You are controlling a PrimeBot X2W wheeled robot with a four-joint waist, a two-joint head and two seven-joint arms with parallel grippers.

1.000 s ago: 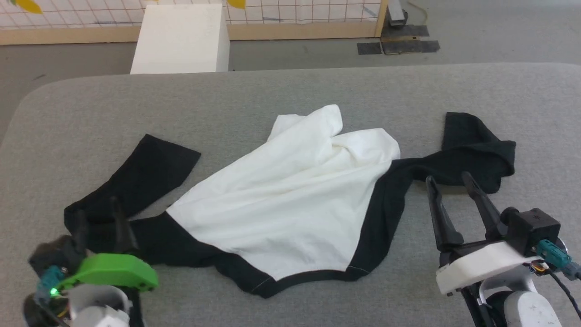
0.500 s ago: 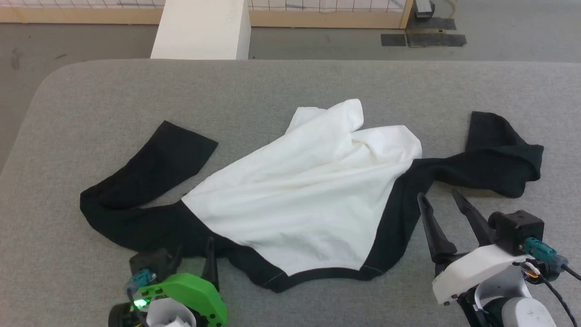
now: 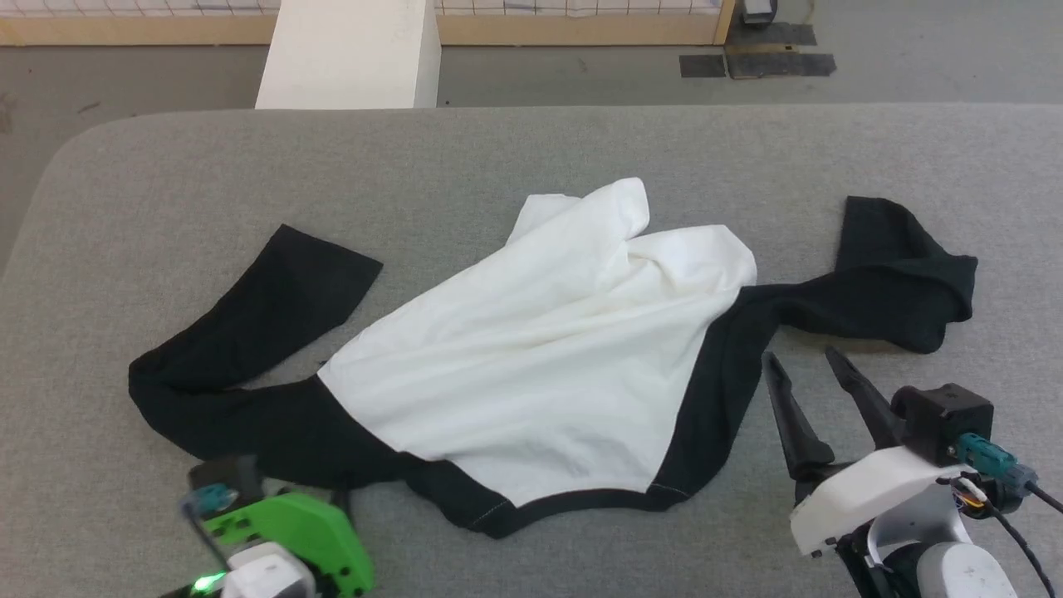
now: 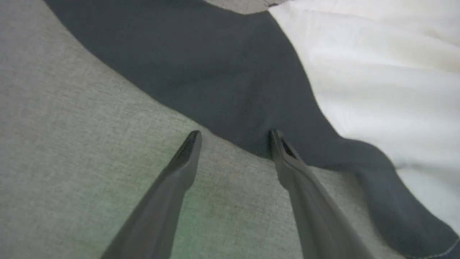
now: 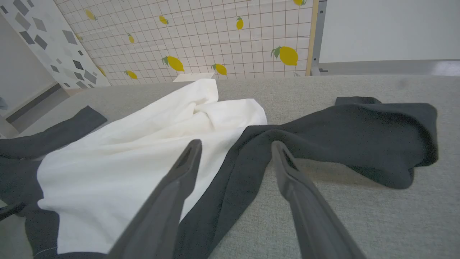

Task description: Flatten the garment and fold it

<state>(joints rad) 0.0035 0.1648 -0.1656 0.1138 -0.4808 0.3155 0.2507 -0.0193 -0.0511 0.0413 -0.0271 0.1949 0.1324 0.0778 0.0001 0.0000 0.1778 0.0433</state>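
So the shirt (image 3: 540, 374) is lying rumpled in the middle of the head view. The white body is bunched up toward the top, with one sleeve (image 3: 274, 307) flung out to the left of the frame and the other sleeve (image 3: 897, 291) twisted off to the right. It's nowhere near flat yet.

The left end effector (image 4: 235, 133) sits at the lower left with its fingers spread and nothing in them. In its wrist view, one tip is right at the black edge and the other is over bare cloth-free surface. The right end effector (image 3: 799, 355) at the lower right is spread and empty too, just beside the black band where that sleeve begins. My guess is they're parked on either side of the near edge so each can grab a bit and pull the thing taut.

The worktop (image 3: 166, 166) is covered in grey fabric with rounded corners, so the shirt probably drags a little. Behind it are a white box (image 3: 349, 50), grey floor (image 3: 913, 50) with dark mats (image 3: 756, 62), and a tiled wall (image 5: 215, 36) with lemons on it.
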